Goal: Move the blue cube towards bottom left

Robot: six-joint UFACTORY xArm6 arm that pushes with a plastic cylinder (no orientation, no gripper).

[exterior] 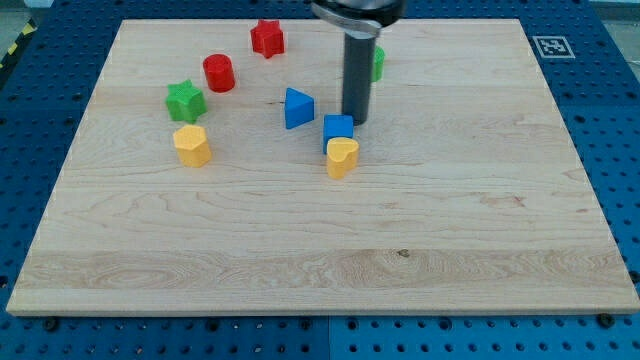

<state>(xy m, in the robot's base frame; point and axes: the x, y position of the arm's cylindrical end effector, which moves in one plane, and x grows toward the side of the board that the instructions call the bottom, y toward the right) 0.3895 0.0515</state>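
The blue cube [338, 127] sits near the board's middle, touching the yellow heart-shaped block [342, 157] just below it. My tip [356, 121] stands right beside the cube, at its upper right edge. The dark rod rises from there to the view's top.
A blue triangular block [298, 108] lies left of the cube. A red star [267, 38], a red cylinder [218, 73], a green star [185, 100] and a yellow block [191, 145] lie at the upper left. A green block [378, 63] is partly hidden behind the rod. The wooden board [480, 220] lies on a blue pegboard.
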